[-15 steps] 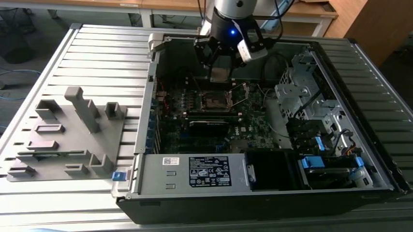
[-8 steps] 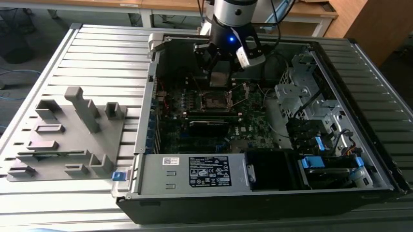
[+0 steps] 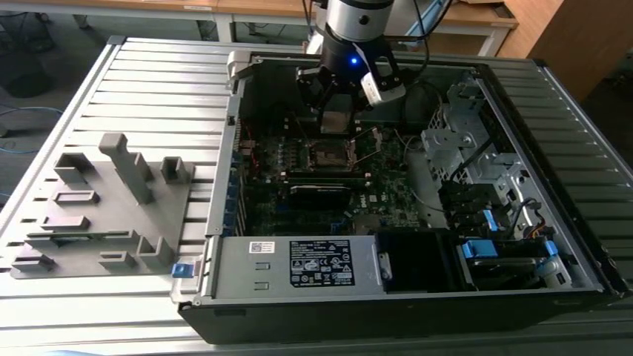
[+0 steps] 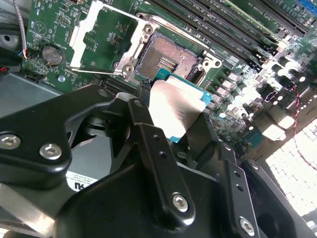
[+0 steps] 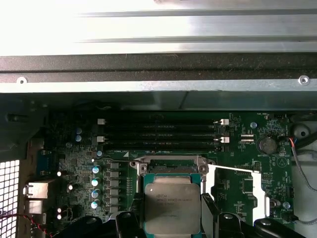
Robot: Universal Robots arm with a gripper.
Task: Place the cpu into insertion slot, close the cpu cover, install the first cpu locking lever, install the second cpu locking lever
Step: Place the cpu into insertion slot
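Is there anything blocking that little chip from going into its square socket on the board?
Nothing visible does. The end effector holds the cpu near the insertion slot, whose dark centre lies bare in the second wrist view. The cpu cover stands open to one side, off the socket.

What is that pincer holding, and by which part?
The pincer holds the cpu by two opposite side edges, over the open slot.
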